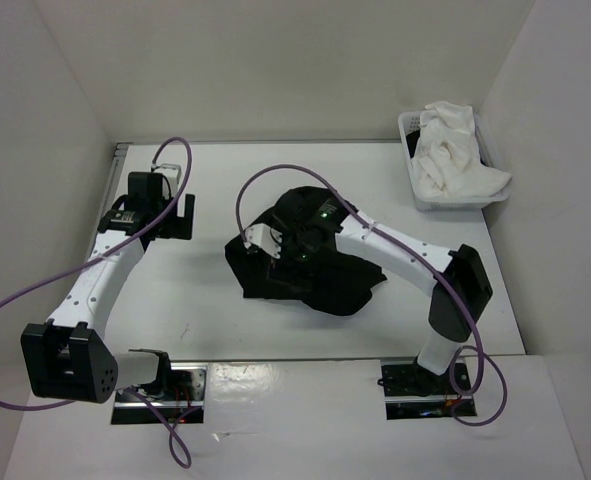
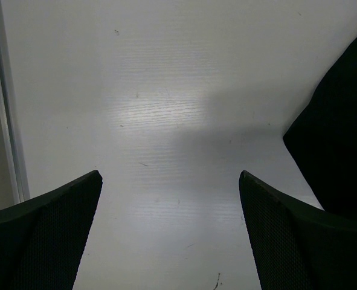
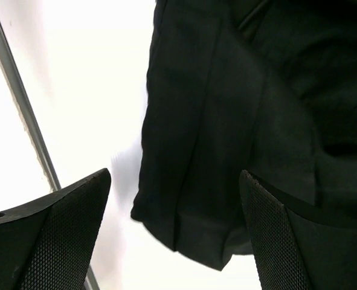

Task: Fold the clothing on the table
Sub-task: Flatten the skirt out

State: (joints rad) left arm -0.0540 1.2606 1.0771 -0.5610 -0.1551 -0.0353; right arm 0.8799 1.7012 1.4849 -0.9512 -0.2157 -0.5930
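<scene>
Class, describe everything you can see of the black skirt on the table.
The black skirt is soft, matte fabric with long pleat creases. The right wrist view shows what looks like a hem band along one edge. The skirt lies crumpled and partly doubled over itself in an uneven heap, not neatly folded, near the middle of the white table, resting on its surface. The right gripper hangs open over its left part, with no fabric between its fingers.
</scene>
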